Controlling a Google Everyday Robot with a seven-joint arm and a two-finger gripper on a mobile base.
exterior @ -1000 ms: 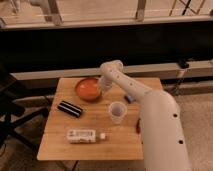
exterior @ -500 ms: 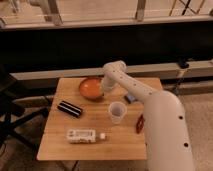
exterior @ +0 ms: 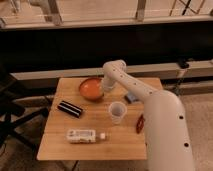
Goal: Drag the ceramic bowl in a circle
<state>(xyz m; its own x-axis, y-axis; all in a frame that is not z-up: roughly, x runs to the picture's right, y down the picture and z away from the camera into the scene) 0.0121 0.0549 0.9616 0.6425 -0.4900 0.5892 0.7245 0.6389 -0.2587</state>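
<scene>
moved: arm shifted slightly right | gripper [exterior: 102,91] clamped on ceramic bowl [exterior: 91,88] rim

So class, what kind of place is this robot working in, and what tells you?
Probably a lab or office test area: a small wooden table by a railing, laid with a ceramic bowl, cup and bottle. The gripper, shut, is at the bowl's rim.

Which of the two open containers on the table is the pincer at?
The ceramic bowl, orange-red and shallow; the shut pincer is at its right rim. The white cup stands apart, nearer the front.
</scene>
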